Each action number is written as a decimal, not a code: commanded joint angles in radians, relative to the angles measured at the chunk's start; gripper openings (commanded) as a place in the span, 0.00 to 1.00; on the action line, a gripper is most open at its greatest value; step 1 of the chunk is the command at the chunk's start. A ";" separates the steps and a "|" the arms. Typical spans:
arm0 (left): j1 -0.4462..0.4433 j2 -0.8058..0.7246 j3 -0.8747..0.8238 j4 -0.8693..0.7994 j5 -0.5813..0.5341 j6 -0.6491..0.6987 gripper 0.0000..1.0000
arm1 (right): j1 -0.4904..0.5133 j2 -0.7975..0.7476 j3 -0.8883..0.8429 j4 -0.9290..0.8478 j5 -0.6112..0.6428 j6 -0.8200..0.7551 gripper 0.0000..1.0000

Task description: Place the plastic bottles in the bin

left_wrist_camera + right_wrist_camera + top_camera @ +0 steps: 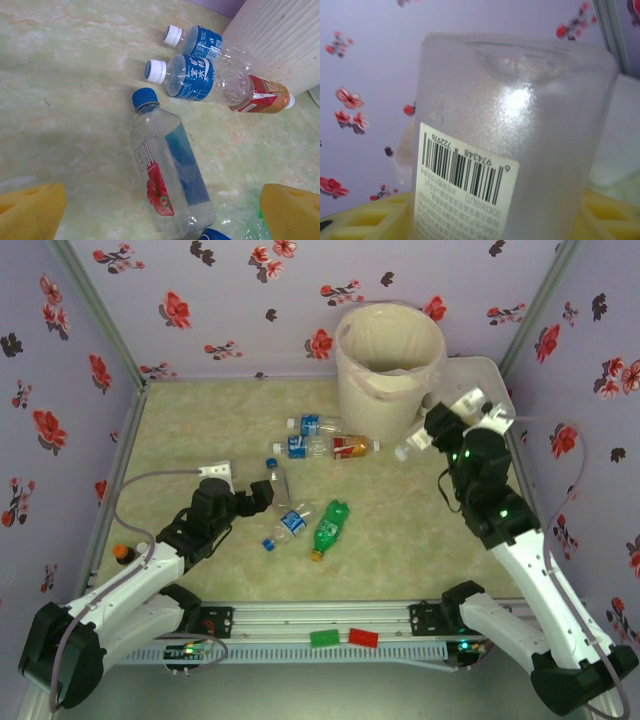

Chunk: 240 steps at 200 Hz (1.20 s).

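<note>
Bottles (291, 524) lay scattered, a green one (330, 525) nearest. Left gripper (264, 496) hung with jaws apart over a clear bottle (170, 180). Farther, three bottles (320, 446) lay just beside the bin (390, 360). Right gripper (418, 440), beside it, clamped a frosted bottle (510, 135), a white box (492, 380) behind.

Cream bin (385, 390) — lilac walls (230, 300) with red blossoms; green bottle (329, 527) — pale green marbled table (200, 430).

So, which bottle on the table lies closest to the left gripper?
The clear square bottle with the red flower label and blue cap, lying on its side directly before the open left gripper.
</note>
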 commanded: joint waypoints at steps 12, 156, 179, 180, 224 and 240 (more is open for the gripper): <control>0.008 -0.016 0.023 -0.035 0.005 0.014 1.00 | -0.060 0.180 0.257 0.055 -0.074 -0.170 0.39; 0.008 -0.085 -0.004 -0.111 0.043 -0.016 1.00 | -0.150 1.056 0.935 0.149 -0.310 -0.186 0.40; 0.008 -0.084 0.001 -0.110 0.043 -0.014 1.00 | -0.147 1.117 0.994 0.089 -0.321 -0.179 0.47; 0.008 -0.083 0.001 -0.110 0.043 -0.014 1.00 | -0.147 1.120 0.998 0.087 -0.322 -0.179 0.47; 0.008 -0.083 0.003 -0.113 0.043 -0.014 1.00 | -0.146 1.173 1.091 0.024 -0.339 -0.177 0.89; 0.008 -0.081 0.003 -0.115 0.043 -0.011 1.00 | -0.145 1.172 1.116 0.011 -0.347 -0.178 0.99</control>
